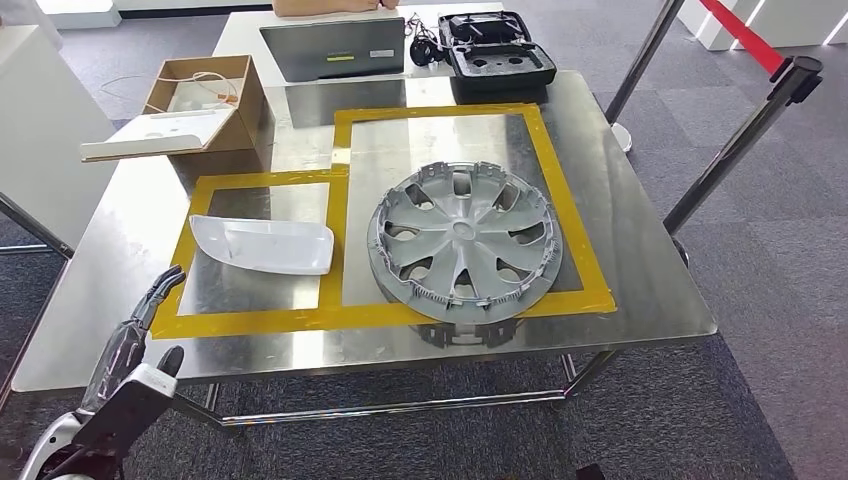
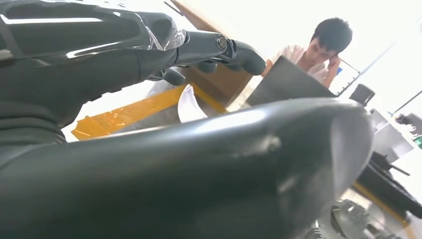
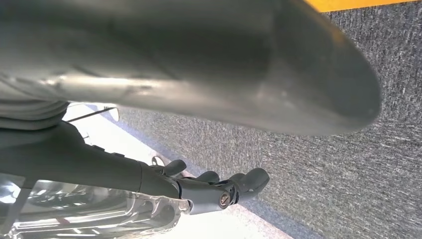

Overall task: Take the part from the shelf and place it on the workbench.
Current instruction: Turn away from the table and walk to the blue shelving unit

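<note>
Head view: the white part (image 1: pixel 262 244) lies flat on the tabletop (image 1: pixel 640 290), inside the smaller yellow-taped rectangle (image 1: pixel 260 323), just beside the grey wheel cover (image 1: pixel 462 245) that fills the larger taped area. The left hand (image 1: pixel 140 325) hangs at the near left corner of the tabletop, apart from the part, with its fingers spread and nothing in them. Judgement: the placing step looks complete, the part being on the bench within its marked zone; what remains appears to be clearing the arm, which calls for drawing the hand away from the tabletop edge without brushing the part. A cardboard box (image 1: pixel 205 105), a laptop (image 1: pixel 333 48) and a black case (image 1: pixel 497 50) sit at the far side, well apart from the work. Left wrist view: the left hand's dark fingers (image 2: pixel 234 50) extend out, loosely straight, empty, pointing across the yellow tape toward the white part, which shows as a pale curved edge beyond them; a person (image 2: pixel 318 50) sits behind the laptop. Right wrist view: the right hand (image 3: pixel 214 186) hangs over grey carpet (image 3: pixel 338 164), fingers loosely curled yet apart, holding nothing; the arm appears to be lowered at the robot's side, taking no share in the work.
</note>
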